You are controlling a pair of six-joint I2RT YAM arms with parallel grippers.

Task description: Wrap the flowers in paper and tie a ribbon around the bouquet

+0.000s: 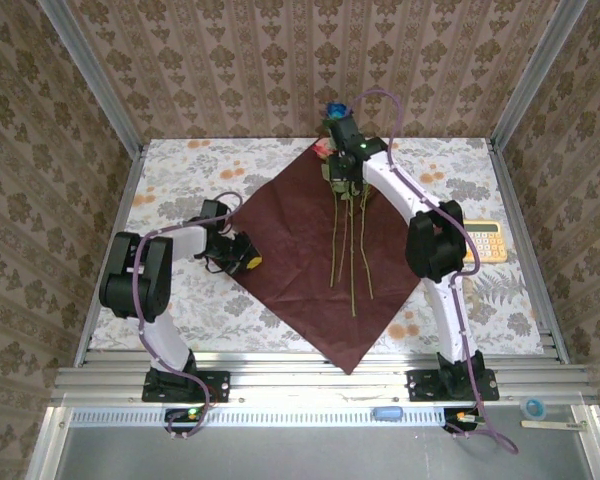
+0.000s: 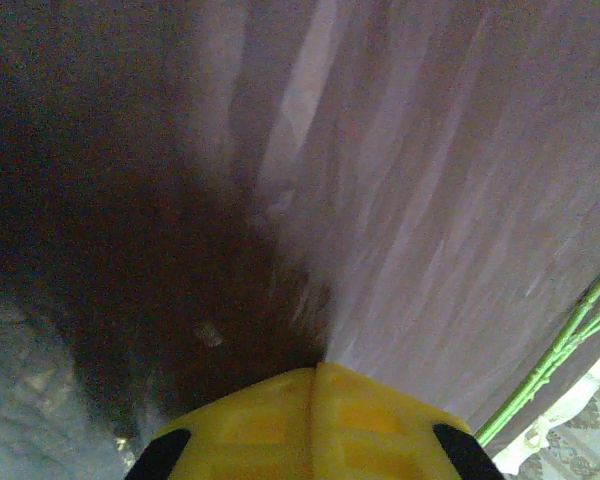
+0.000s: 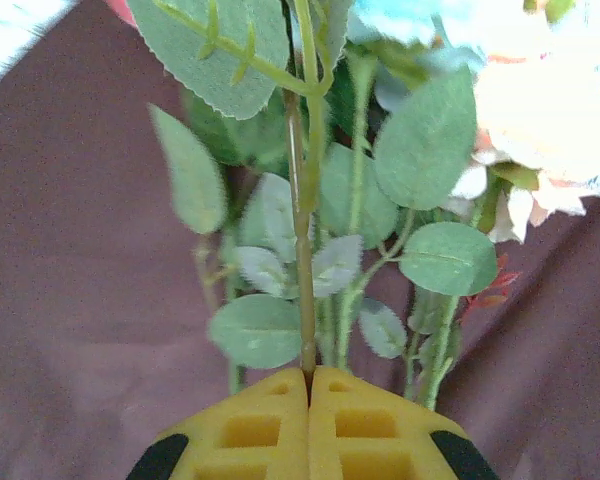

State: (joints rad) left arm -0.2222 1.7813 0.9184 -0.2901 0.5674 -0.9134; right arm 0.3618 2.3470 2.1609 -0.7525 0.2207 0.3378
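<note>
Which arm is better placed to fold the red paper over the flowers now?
Left: the left pincer grips the paper at its left corner; the right pincer holds the flowers by a stem.

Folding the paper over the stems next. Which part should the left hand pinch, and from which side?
Its left corner, from the left at table height. The paper lies flat as a diamond, so only a corner offers a thin edge to pinch, and the flowers lie right of centre, leaving that flap free. The left hand looks shut on that corner now.
</note>
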